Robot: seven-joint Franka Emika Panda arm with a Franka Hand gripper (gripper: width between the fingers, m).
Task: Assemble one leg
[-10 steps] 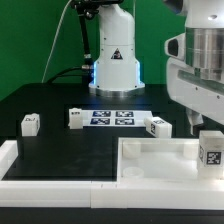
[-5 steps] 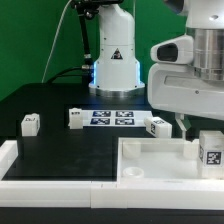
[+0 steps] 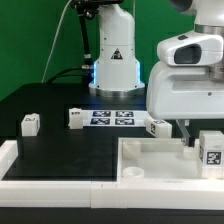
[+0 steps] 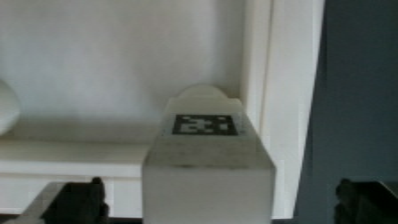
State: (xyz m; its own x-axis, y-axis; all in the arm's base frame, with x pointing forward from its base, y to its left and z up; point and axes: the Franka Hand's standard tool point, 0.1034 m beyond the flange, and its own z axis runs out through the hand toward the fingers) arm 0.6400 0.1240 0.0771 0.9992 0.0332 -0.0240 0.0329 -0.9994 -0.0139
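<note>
White leg (image 3: 29,124) on the black table (image 3: 60,145) at the exterior view's left, two more legs (image 3: 76,118) flanking the marker board (image 3: 112,117), large white tray-like panel (image 3: 150,158), gripper (image 3: 190,139) above it, jaws apart, tagged leg (image 4: 208,160) standing between the fingers, unclamped

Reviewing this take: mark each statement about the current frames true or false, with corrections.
1. A leg stands on the white panel at the exterior view's right. True.
2. The gripper has lifted that leg clear of the panel. False: the leg rests on the panel, fingers not closed on it.
3. Three more white blocks lie on the black table. True.
4. The marker board lies inside the panel. False: it lies on the table, behind the panel.
</note>
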